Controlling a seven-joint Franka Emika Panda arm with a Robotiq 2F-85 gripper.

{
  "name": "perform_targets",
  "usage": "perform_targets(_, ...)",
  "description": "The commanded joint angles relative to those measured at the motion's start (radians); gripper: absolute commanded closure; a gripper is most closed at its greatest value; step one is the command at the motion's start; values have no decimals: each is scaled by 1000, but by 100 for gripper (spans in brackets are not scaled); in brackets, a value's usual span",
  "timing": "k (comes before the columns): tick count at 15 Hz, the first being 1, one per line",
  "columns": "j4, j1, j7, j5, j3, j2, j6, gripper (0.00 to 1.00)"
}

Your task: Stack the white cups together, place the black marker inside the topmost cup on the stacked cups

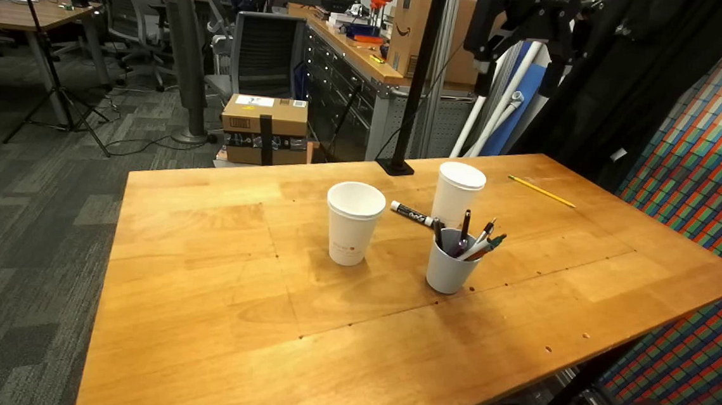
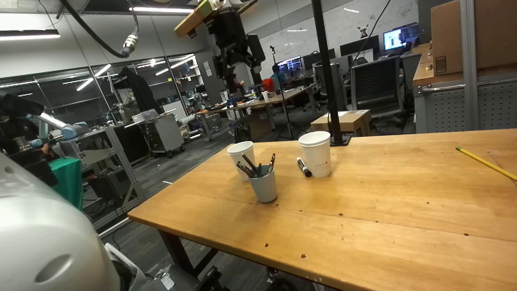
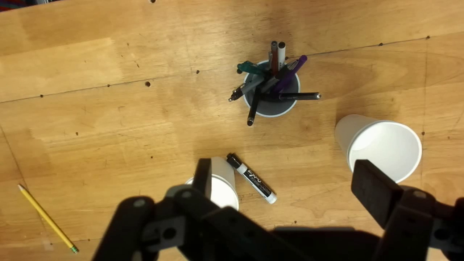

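Currently my gripper (image 1: 517, 80) hangs well above the wooden table (image 1: 232, 320), jaws spread wide, holding nothing. Going by the wrist view: plain white paper cup (image 3: 393, 145) below and just ahead of my right-side fingertip, which overlaps a bit of its rim; small reddish print on its side in an exterior view. Second white paper cup (image 3: 224, 192) below my left-side fingertip, partly hidden by it. Both upright, mouths up, well apart, so unstacked. Black Expo dry-erase marker (image 3: 252, 178) lies flat on the wood within the gap of my jaws as framed, nearer the left-side fingertip, black cap toward the second white paper cup; touching it or just beside, can't tell. Straight ahead of the jaws, out beyond both fingertips: light gray pen cup (image 1: 448, 273), upright, crammed with pens (image 3: 290, 75), purple and green ones among them. Yellow pencil (image 3: 47, 217) lies off to the left, well outside the jaws.
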Motion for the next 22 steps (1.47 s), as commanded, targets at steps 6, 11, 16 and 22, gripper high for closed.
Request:
perform_targets(6, 2, 19, 5, -5, -16, 2, -2, 0)
perform_targets(11, 2, 19, 5, -5, -16, 2, -2, 0)
perform_targets(16, 2, 19, 5, -5, -16, 2, -2, 0)
perform_targets(22, 2, 17, -43, 13, -41, 22, 55, 0)
